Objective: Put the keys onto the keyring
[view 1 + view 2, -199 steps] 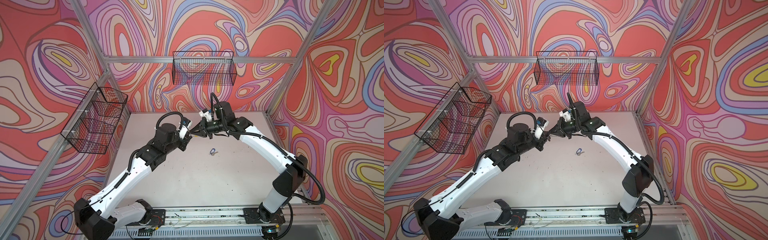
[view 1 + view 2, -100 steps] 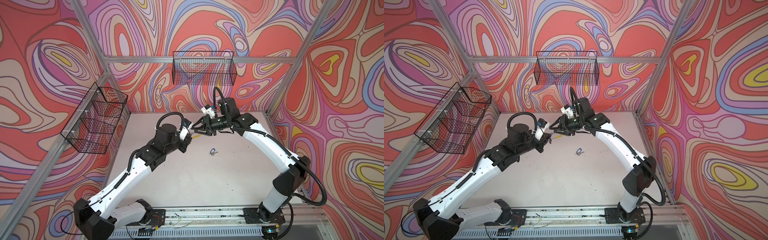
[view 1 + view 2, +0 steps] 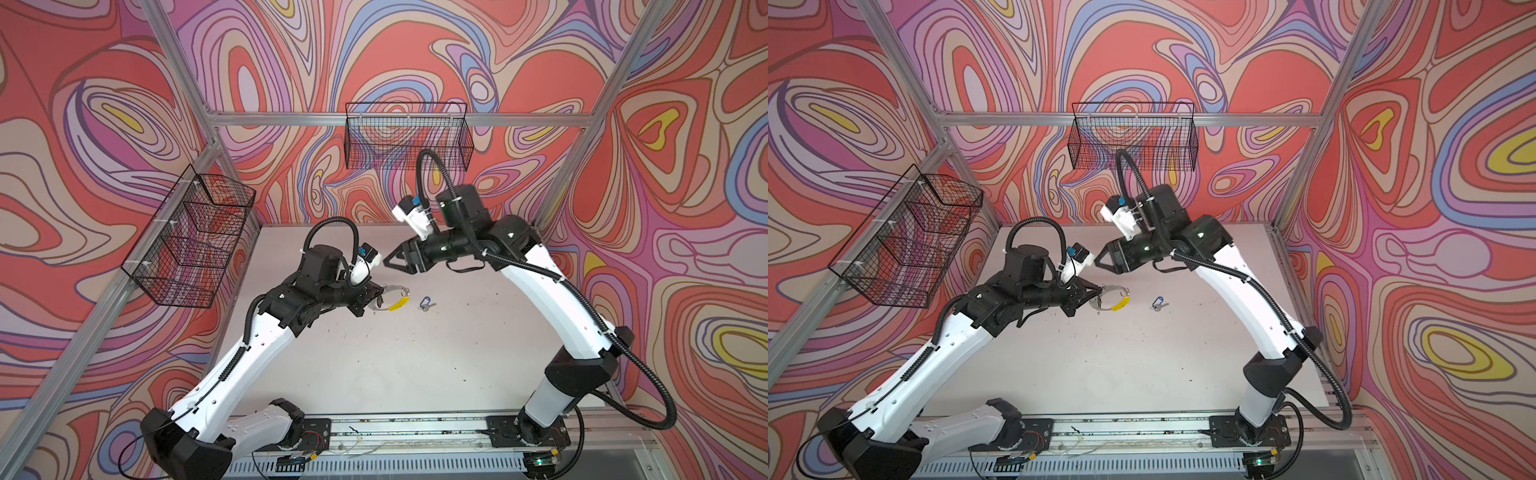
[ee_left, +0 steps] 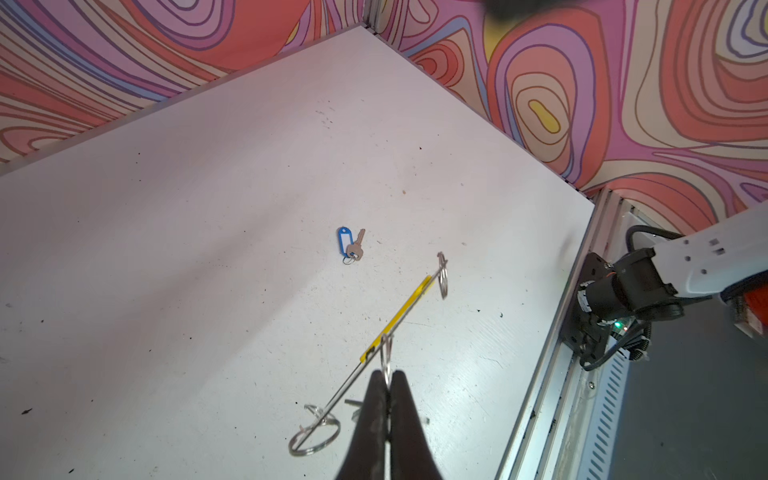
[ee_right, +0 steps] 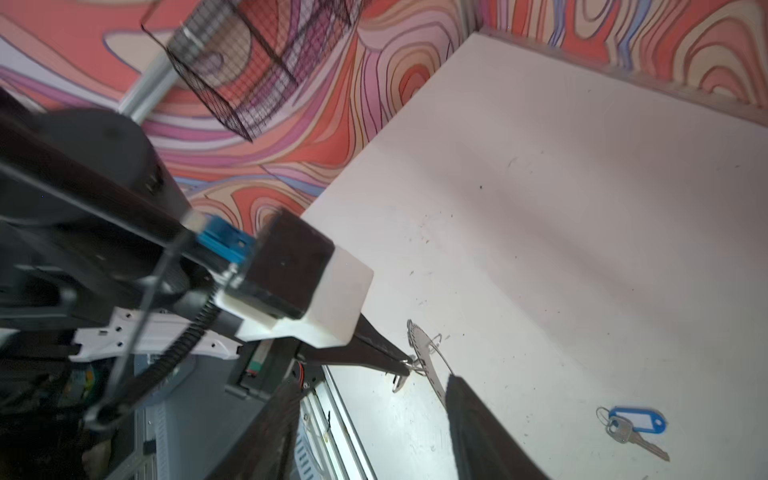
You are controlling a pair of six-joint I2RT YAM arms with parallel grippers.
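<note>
Backing off from the keyring (image 3: 397,304), the right pincer (image 3: 395,266) has been opened partway and is seen empty.
Its step at the keyring is judged done for now. The keyring is kept clamped near its yellow segment by the tightly closed left pincer (image 4: 386,376), over the surface (image 3: 415,365). The blue-tag key (image 4: 349,245) lies loose close by, untouched, and is yet to be threaded.

The left arm (image 3: 257,353) and right arm (image 3: 540,278) had white shells with small dark holes and black joint housings (image 3: 577,370). Black corrugated conduit (image 3: 332,219) ran along each. The wrist camera block (image 5: 340,291) was white, with a blue plug (image 5: 224,245).
</note>
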